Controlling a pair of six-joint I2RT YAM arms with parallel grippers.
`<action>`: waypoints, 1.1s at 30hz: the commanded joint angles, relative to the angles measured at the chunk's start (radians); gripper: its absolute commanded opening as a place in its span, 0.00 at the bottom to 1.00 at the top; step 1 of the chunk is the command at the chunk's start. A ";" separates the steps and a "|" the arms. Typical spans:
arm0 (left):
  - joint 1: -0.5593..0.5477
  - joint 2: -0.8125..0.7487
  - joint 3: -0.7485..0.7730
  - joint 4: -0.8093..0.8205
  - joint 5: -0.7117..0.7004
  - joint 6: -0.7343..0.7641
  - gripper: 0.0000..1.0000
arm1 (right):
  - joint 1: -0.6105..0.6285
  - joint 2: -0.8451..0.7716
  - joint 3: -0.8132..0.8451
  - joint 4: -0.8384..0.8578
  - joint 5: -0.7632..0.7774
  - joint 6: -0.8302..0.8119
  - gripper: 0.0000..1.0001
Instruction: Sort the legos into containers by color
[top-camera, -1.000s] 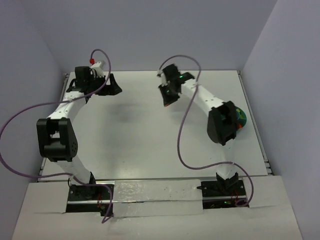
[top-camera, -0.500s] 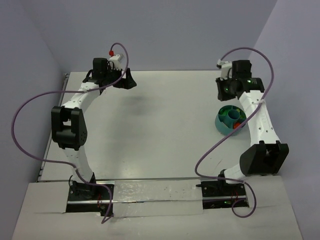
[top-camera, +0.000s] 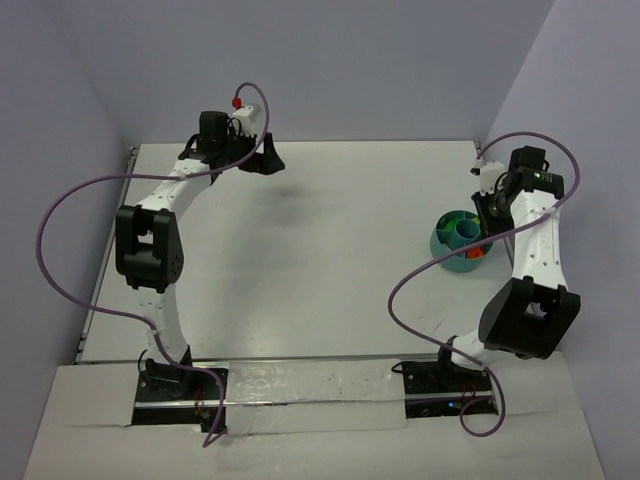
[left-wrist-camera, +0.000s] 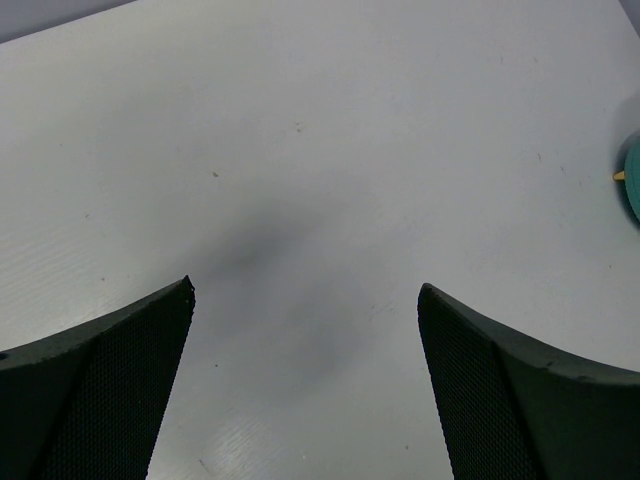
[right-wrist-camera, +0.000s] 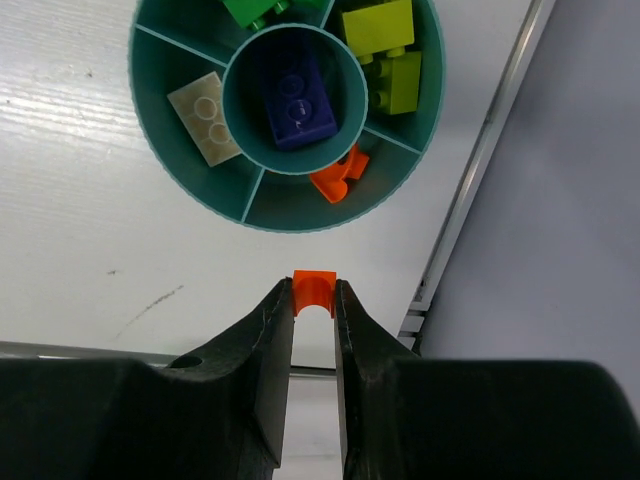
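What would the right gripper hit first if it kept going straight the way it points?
Probably the near rim of the teal bowl, by the compartment holding an orange piece. The right gripper, shut on an orange brick, points there, though depth is unclear: it might meet the table just short of it.

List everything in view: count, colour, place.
bowl: one, teal, divided into compartments, near the table's right edge
purple brick: one, in the bowl's centre cup
beige brick: one, in a left compartment
green brick: at least one, in the top compartment, cut off by the frame
lime bricks: two, in the upper-right compartment
orange brick: one, in the compartment nearest the right gripper
held brick: one, orange, between the right fingertips
table: one, white
cables: two, purple, one per arm
left gripper: open, empty, over bare table
right gripper: closed on the held brick, just short of the bowl
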 joint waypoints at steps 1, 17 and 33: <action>-0.003 -0.012 0.034 0.010 -0.002 -0.015 0.99 | -0.015 0.039 0.000 0.005 -0.003 -0.046 0.00; -0.001 -0.052 -0.012 0.007 -0.034 -0.003 0.99 | -0.015 0.191 0.055 0.025 0.037 -0.096 0.06; 0.009 -0.060 -0.021 0.001 -0.046 -0.003 0.99 | -0.015 0.229 0.076 0.031 0.030 -0.093 0.46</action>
